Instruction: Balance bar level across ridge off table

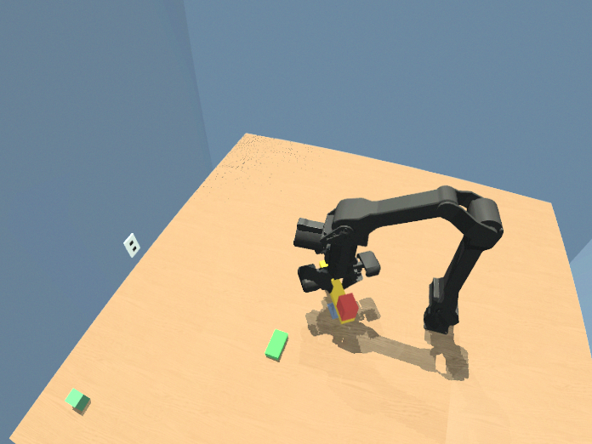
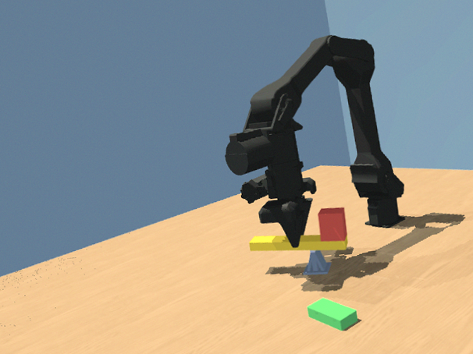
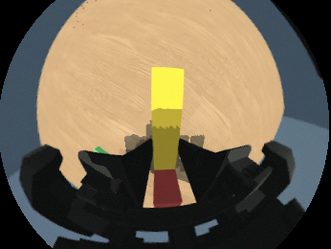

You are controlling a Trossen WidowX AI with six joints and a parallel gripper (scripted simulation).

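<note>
My gripper (image 2: 295, 242) is clenched on the yellow bar (image 2: 271, 242), holding it just over the blue ridge (image 2: 316, 264) on the table (image 2: 112, 321). The bar sits clear of the table, dipping slightly toward the end carrying a red block (image 2: 332, 223). The grip falls left of the ridge in the exterior view. A green block (image 2: 332, 313) lies nearer the camera; a smaller green cube (image 1: 76, 399) sits well apart.
</note>
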